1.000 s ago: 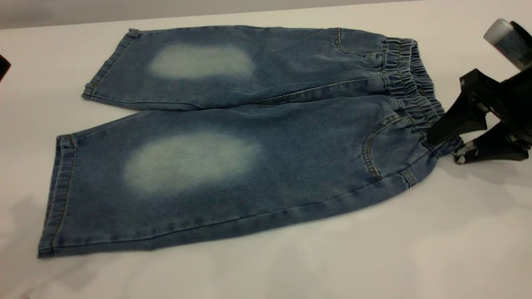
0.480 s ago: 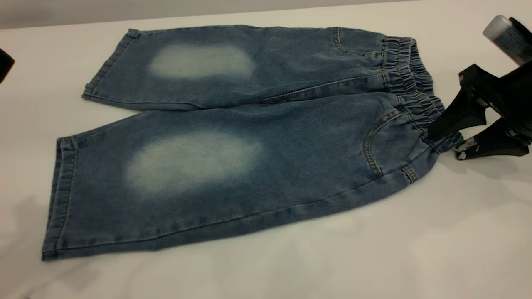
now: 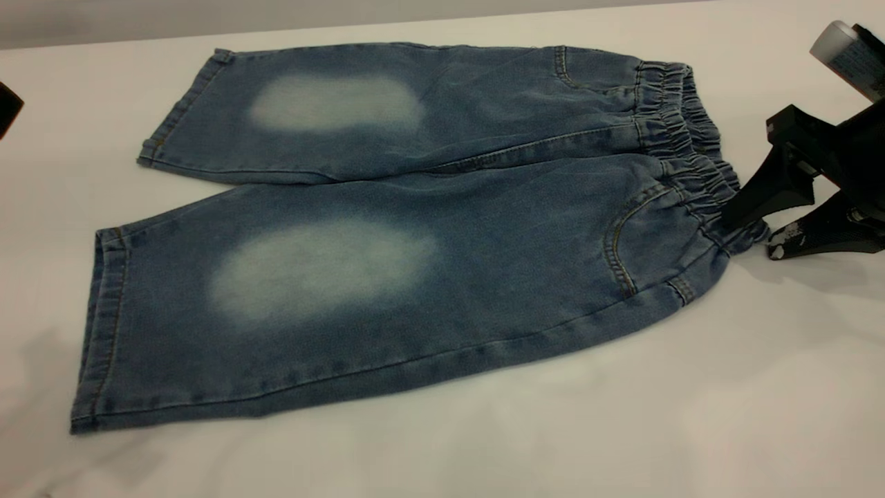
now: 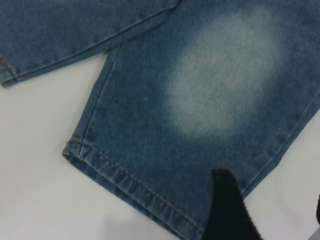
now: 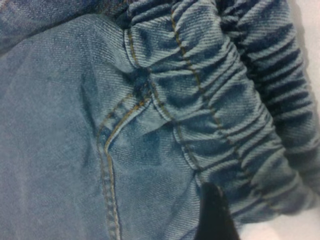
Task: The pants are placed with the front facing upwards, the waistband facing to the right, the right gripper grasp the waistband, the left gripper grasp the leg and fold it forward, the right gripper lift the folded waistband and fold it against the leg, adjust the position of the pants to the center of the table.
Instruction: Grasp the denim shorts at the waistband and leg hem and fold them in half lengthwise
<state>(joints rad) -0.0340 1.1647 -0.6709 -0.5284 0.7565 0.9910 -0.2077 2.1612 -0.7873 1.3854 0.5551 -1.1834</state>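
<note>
The pants (image 3: 387, 228) lie flat on the table (image 3: 622, 429). The right pincer (image 3: 750, 238) is open, one finger touching the waistband (image 3: 681, 149) corner just before it, nothing gripped.

Blue denim pants (image 3: 387, 228) lie flat on the white table (image 3: 622, 429), ruffled waistband (image 3: 688, 149) rightward.

A large white-grey table (image 3: 691, 429) filled nearly the whole exterior view. Its surface was smooth and plain, lit softly and evenly from above, with faint grey shadows seen near the left front edge. Behind its far edge a narrow strip of flat grey wall (image 3: 207, 17) was seen. Nothing else of the room was shown.
</note>
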